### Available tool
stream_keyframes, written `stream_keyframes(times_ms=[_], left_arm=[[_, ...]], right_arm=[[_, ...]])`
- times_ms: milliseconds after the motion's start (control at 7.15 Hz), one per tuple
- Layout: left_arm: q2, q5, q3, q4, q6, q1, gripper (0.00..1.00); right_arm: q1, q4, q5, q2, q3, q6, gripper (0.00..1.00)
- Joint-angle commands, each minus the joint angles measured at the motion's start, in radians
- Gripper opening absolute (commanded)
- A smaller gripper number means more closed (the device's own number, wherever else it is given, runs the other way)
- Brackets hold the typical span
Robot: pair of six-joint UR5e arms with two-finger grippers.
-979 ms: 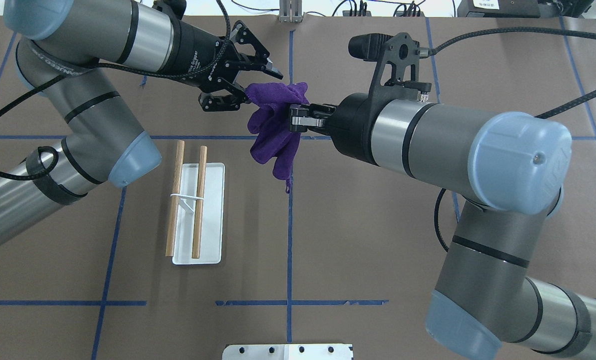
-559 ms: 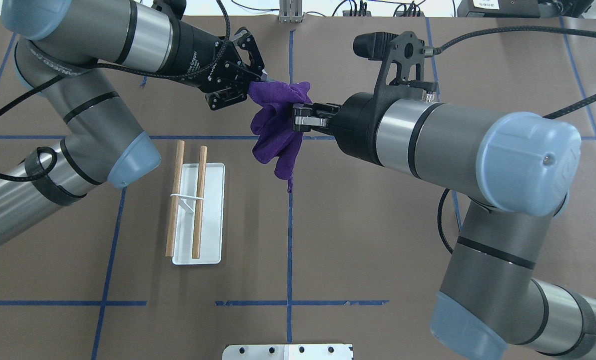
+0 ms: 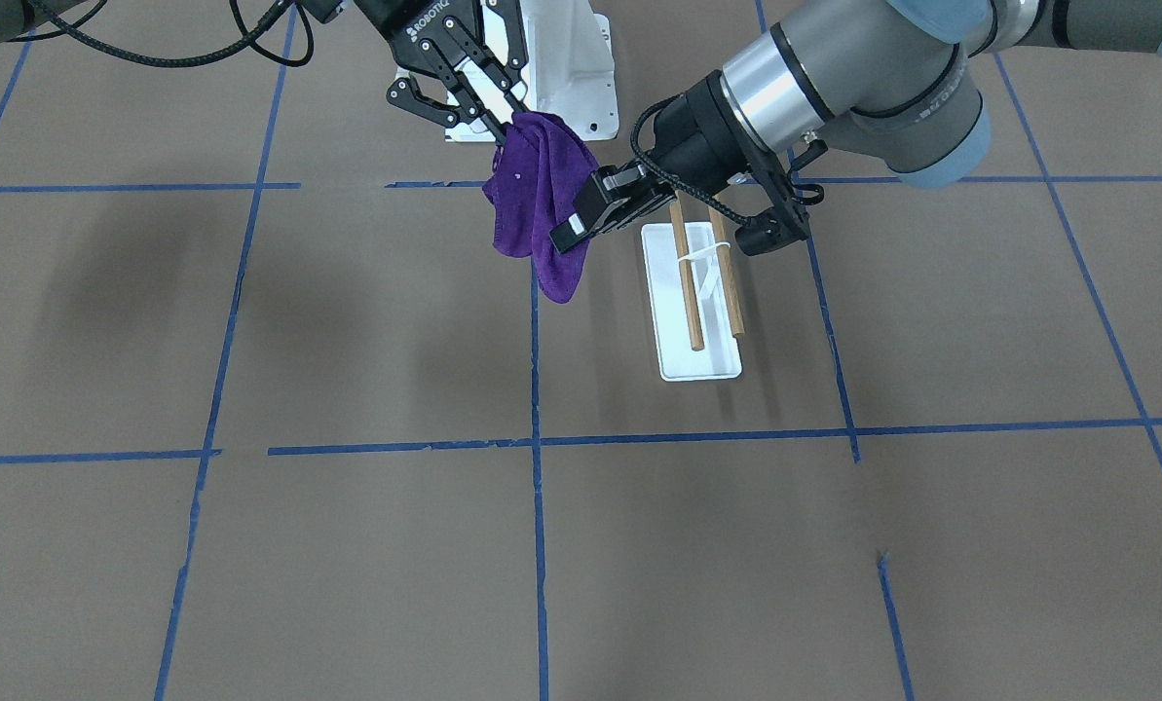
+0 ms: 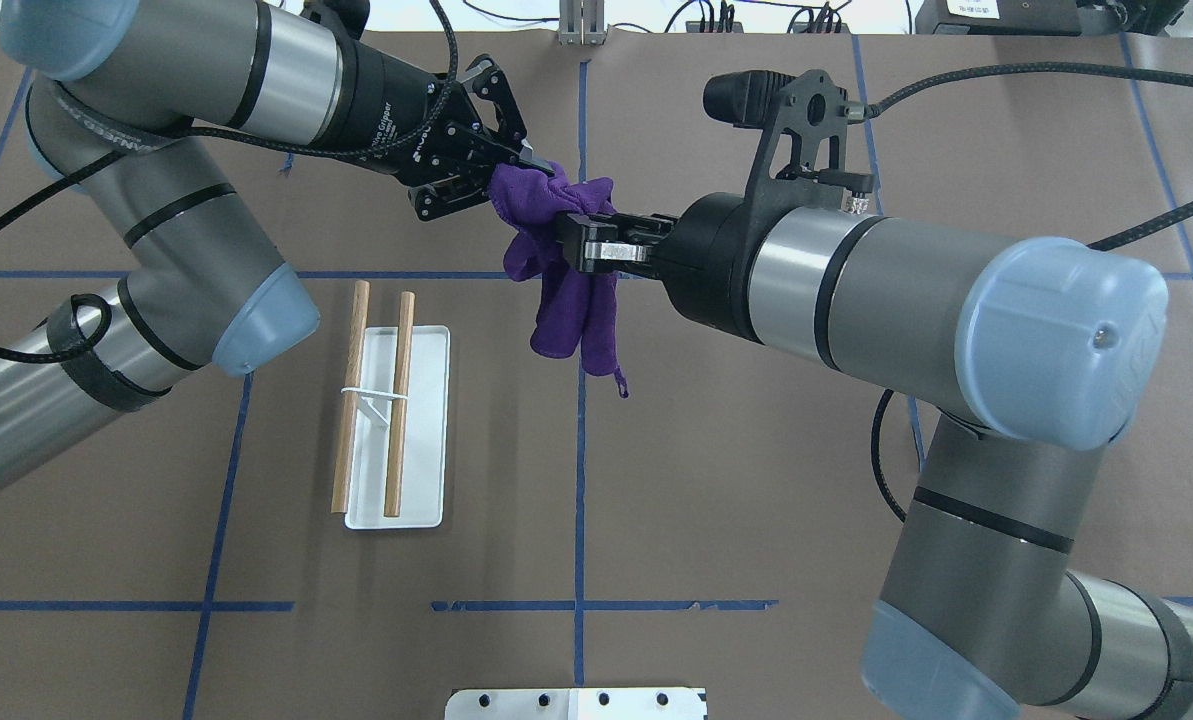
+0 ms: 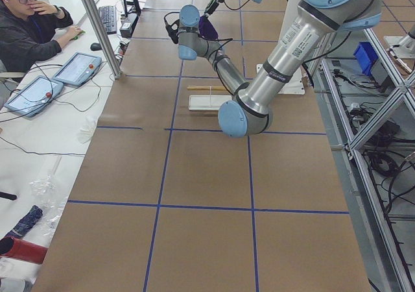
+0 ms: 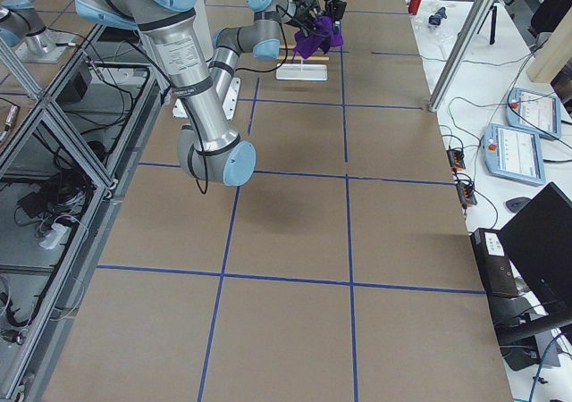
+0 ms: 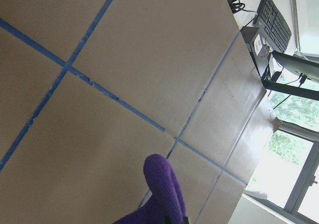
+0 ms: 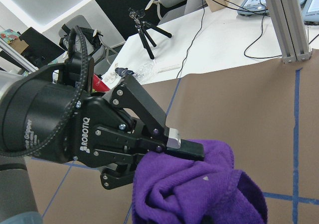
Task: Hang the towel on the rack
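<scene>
Obs, overhead view. Noted towel (image 4: 566, 270) off the table (image 4: 756, 500), bunched in air at approx 12 o'clock of table centre. Found left gripper (image 4: 512, 176) clamped on its top edge, at 11 o'clock of the wad. Found right gripper (image 4: 584, 243) opening to let go of cloth just below, coming in from 3 o'clock. Confirmed left pinch in right wrist view. Spotted loop tag (image 4: 621, 385) dangling at lowest tip. Logged rack (image 4: 398, 420) at approx 7 o'clock of towel, well apart, both dowels (image 4: 354, 350) bare. Judged step: handing towel over to left gripper before carry; hang not yet begun.

Risks from here:
1. Holding w/ left grip alone once right lets go, so cloth not spread. If draped as a wad, likely to slide off a dowel.
2. If right pulls away before clear of cloth, may yank it out of left pinch, since bite looks small.
3. Could nudge or tip rack (looks light) w/ dangling tail, or w/ left arm (image 4: 196, 250) swinging near.
4. Could snag tag on crosspiece (image 4: 376, 396).
</scene>
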Motion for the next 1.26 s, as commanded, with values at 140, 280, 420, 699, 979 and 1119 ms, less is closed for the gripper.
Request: stream_keyframes(times_ms=[140,280,420,699,979,1119], left_arm=[[0.000,0.000,-0.002,-0.002,0.004,-0.002,0.00],[0.002,-0.002,-0.005,-0.002,0.007,-0.003,0.00],[0.006,-0.005,-0.014,-0.002,0.010,-0.011,0.00],[0.066,-0.019,-0.095,0.002,0.010,-0.034,0.00],[0.135,-0.006,-0.191,0.011,0.002,-0.035,0.00],[0.161,0.033,-0.222,0.008,0.012,-0.026,0.00]], right_arm=[[0.000,-0.003,-0.007,-0.007,0.004,0.000,1.00],[0.006,-0.009,-0.007,-0.009,0.005,-0.002,1.00],[0.014,-0.012,-0.002,-0.035,0.010,-0.013,1.00],[0.024,-0.013,0.007,-0.160,0.094,-0.019,1.00],[0.067,-0.043,0.021,-0.289,0.143,-0.033,1.00],[0.098,-0.159,0.027,-0.302,0.172,-0.033,1.00]])
